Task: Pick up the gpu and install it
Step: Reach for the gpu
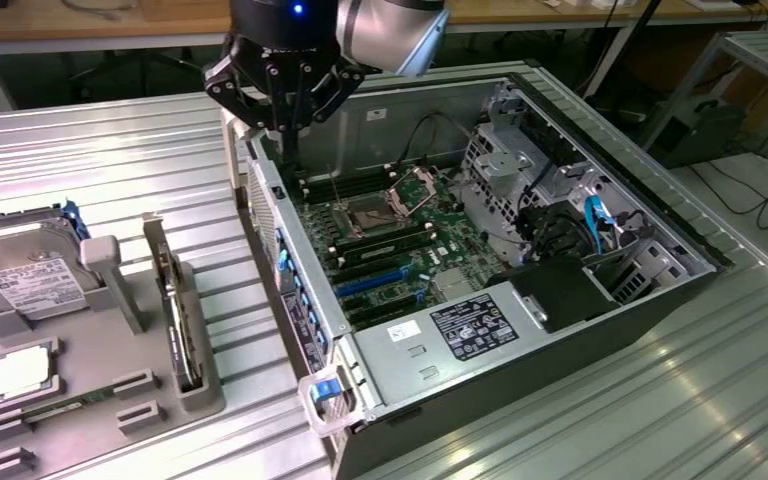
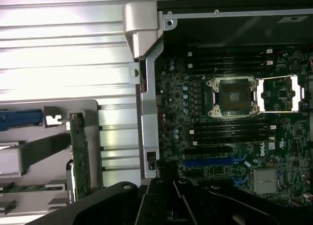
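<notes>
My end effector (image 1: 285, 128), fingers together and empty, hovers above the case's (image 1: 297, 300) edge, while the gpu (image 1: 179, 318) stands in the holder (image 1: 204, 392) beside the case, not yet picked up.

Inside the grey computer case (image 1: 384, 120) the motherboard (image 1: 398, 245) is dark green, striped with black and bright blue slots (image 1: 371, 287); a blue cable (image 1: 595, 222) runs inside the case too; beside the case the gpu (image 2: 79, 161) is green with a silvery end, in a pale grey holder (image 1: 131, 388); the table (image 1: 104, 160) under the case is ribbed silver
</notes>
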Available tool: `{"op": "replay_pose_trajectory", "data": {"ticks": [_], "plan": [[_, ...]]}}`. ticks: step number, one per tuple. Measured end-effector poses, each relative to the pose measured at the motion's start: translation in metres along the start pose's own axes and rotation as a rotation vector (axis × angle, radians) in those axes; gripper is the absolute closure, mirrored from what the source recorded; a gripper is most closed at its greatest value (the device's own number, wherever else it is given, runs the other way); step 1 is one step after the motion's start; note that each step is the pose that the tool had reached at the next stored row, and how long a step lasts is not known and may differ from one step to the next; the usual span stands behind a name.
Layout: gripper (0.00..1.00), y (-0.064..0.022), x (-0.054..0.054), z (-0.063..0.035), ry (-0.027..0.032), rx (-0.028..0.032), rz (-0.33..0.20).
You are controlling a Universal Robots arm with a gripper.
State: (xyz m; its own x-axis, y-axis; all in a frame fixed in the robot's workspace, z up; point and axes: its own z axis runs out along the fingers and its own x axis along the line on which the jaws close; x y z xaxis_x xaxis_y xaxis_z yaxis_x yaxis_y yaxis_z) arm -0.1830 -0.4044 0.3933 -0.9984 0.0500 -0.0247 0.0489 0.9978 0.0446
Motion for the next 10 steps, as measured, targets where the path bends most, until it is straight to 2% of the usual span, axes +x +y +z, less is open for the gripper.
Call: {"op": "replay_pose_trajectory", "data": {"ticks": [10], "plan": [[0.89, -0.0004, 0.0037, -0.0001, 0.0004, -0.0002, -0.007]]}}
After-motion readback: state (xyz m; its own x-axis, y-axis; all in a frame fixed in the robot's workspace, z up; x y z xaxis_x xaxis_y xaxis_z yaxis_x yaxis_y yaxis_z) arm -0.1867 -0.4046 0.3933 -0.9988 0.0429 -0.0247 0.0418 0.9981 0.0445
